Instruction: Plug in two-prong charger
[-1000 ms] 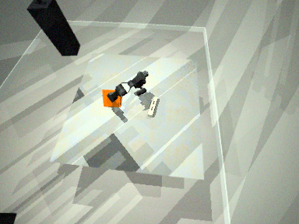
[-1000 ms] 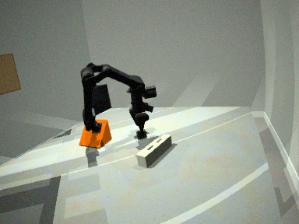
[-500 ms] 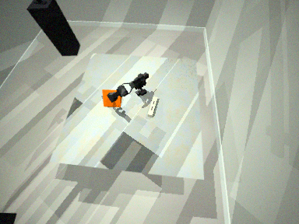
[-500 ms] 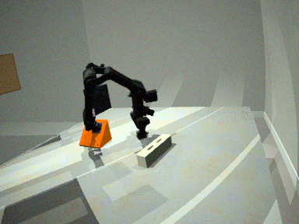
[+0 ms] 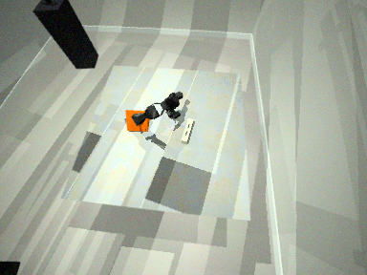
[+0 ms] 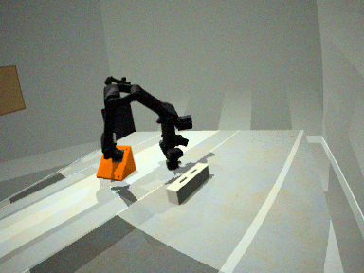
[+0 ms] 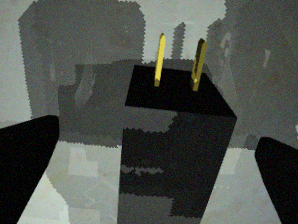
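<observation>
My hand [image 5: 176,125] [image 6: 173,167] [image 7: 161,136] is spread wide, its fingers apart on either side of the black two-prong charger [image 7: 167,155], touching neither flank. On the bench [image 5: 210,143] [image 6: 246,190], the pale power strip [image 5: 188,131] [image 6: 188,183] lies just beside the hand.

A pale, streaked tabletop [image 5: 220,158] [image 6: 256,190] carries the orange wedge-shaped base [image 5: 129,128] [image 6: 107,172] at left and the off-white power strip [image 5: 189,129] [image 6: 176,191] right of it.

No writing, label, brand name, number or sign can be read on any surface or object in the top, exterior or wrist view.
</observation>
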`<state>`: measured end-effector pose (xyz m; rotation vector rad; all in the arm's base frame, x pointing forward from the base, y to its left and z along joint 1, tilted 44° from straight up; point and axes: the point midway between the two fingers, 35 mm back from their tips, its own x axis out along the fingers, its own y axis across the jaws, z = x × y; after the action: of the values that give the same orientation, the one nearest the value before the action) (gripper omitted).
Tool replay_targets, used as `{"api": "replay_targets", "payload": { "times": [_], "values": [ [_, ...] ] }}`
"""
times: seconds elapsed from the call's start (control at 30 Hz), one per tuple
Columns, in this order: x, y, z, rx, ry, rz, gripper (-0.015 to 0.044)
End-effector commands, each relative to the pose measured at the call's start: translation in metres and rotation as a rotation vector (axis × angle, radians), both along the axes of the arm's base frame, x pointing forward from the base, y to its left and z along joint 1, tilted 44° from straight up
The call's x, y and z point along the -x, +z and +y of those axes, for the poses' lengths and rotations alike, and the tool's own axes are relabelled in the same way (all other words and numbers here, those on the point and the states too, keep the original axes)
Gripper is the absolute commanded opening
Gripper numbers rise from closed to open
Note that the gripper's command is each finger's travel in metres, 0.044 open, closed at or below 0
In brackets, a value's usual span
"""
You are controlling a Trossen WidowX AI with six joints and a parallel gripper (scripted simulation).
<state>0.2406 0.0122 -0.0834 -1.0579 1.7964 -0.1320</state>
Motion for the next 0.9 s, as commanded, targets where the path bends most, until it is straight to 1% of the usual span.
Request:
{"api": "replay_targets", "payload": {
  "times": [0.0, 0.33, 0.53, 0.63, 0.87],
  "values": [
    [0.0, 0.0, 0.001, 0.0, 0.001, -0.001, 0.0387],
    [0.0, 0.0, 0.001, 0.0, 0.001, -0.001, 0.0125],
    [0.0, 0.0, 0.001, 0.0, 0.001, -0.001, 0.0085],
    [-0.001, 0.004, 0.004, -0.001, 0.002, -0.001, 0.0006],
    [-0.001, 0.03, 0.028, -0.002, 0.006, 0.0, 0.0]
  ]
}}
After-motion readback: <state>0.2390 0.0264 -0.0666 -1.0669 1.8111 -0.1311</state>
